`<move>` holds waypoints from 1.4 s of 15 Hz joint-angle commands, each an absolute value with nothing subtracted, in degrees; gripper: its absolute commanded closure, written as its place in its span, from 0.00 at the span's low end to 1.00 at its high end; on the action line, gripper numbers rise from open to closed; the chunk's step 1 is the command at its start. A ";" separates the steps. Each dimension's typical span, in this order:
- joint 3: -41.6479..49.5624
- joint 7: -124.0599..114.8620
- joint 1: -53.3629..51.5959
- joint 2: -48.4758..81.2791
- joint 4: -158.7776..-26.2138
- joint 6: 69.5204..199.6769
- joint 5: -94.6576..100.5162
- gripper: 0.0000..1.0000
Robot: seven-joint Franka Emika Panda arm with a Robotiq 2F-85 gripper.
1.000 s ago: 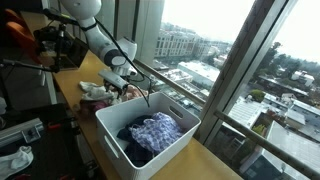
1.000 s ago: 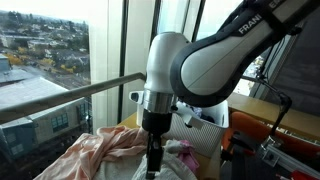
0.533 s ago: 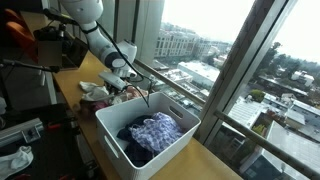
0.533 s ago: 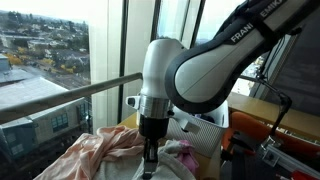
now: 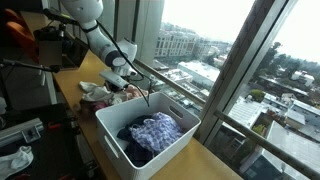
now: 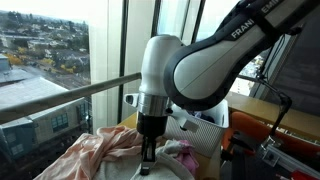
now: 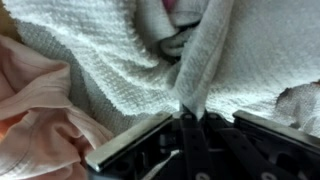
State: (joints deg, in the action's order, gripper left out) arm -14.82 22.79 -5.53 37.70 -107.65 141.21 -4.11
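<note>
Gripper (image 7: pixel 188 112) clenched on a fold of white knitted cloth (image 7: pixel 110 60).
Grasp made; cloth not yet lifted off the pink fabric (image 7: pixel 40 115).

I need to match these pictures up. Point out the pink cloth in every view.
In an exterior view: pink cloth, lower left, beside the gripper.
In an exterior view: lost in the clothes pile left of the white bin.
Wrist view: left edge, beside the white cloth.
Shared landmark: the gripper, shut on the white cloth.
</note>
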 commanded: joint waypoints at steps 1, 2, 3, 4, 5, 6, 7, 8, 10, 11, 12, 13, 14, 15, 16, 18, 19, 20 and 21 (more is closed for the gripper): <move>-15.34 22.86 -5.45 34.85 -107.95 140.02 -2.98 0.99; -15.33 22.82 -5.49 34.03 -108.14 140.02 -2.86 0.99; -15.23 22.65 -5.55 32.67 -108.47 140.05 -2.69 0.99; -15.19 22.69 -5.53 31.58 -108.67 140.07 -2.59 0.99; -15.06 22.60 -5.55 30.05 -109.00 140.06 -2.48 0.99; -15.03 22.66 -5.43 27.86 -109.56 140.05 -2.44 0.99; -14.98 22.82 -5.35 26.05 -109.95 140.02 -2.41 0.99; -14.84 22.87 -5.27 23.94 -110.07 139.76 -2.39 0.99; -14.33 22.85 -5.27 20.36 -109.84 139.15 -2.06 0.99; -14.12 23.04 -5.12 18.59 -109.92 138.86 -2.05 0.99; -13.89 23.35 -4.86 16.68 -109.85 138.45 -2.23 0.99; -13.52 23.54 -4.60 14.77 -109.78 138.16 -2.35 0.99; -13.10 23.72 -4.33 12.94 -109.59 137.61 -2.43 0.99; -12.60 23.98 -4.04 11.01 -109.41 136.92 -2.50 0.99; -12.07 24.32 -3.75 9.14 -109.17 136.13 -2.67 0.99; -10.65 25.19 -3.00 5.70 -108.32 134.71 -3.05 0.99; -9.71 25.61 -2.52 3.87 -107.78 133.66 -3.11 0.99; -8.69 25.94 -2.07 2.42 -106.94 132.62 -3.01 0.99; -7.61 26.03 -1.73 1.31 -105.87 131.74 -2.85 0.99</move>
State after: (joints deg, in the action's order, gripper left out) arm -10.19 24.58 -2.58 5.55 -107.60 135.25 -3.24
